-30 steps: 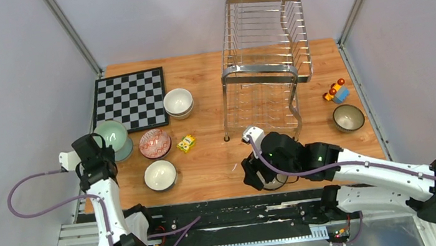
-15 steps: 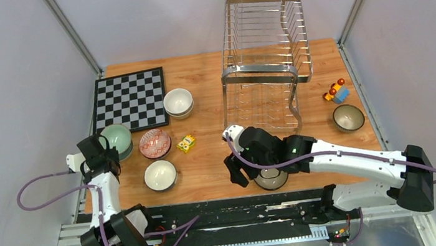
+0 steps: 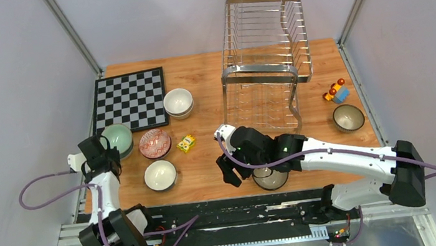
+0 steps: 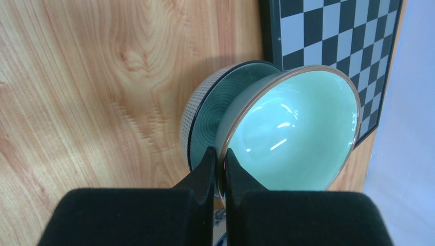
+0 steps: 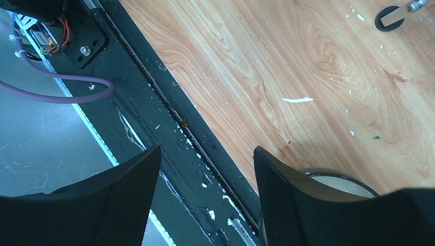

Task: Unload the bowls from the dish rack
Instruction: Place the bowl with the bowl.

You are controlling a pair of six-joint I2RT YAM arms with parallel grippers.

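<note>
The dish rack [image 3: 264,61] stands at the back of the table with no bowl showing in it. My left gripper [image 4: 219,159] is shut on the rim of a mint green bowl [image 4: 297,128], which tilts inside a dark-rimmed teal bowl [image 4: 205,120] by the chessboard; in the top view this gripper [image 3: 101,155] is at the mint bowl [image 3: 118,137]. My right gripper [image 5: 205,174] is open and empty over the table's front edge. A dark-rimmed bowl [image 3: 270,178] sits just right of my right gripper [image 3: 229,172], and its rim [image 5: 333,179] shows behind one finger.
On the left are a red-patterned bowl [image 3: 154,143], a cream bowl [image 3: 160,174], stacked white bowls [image 3: 178,102], a yellow block [image 3: 186,143] and the chessboard [image 3: 130,99]. A toy car [image 3: 336,91] and another dark-rimmed bowl [image 3: 348,117] lie at the right.
My right gripper has moved left off the dark-rimmed bowl, which stays on the table near the front edge. The left arm has shifted a little, still holding the mint bowl.
</note>
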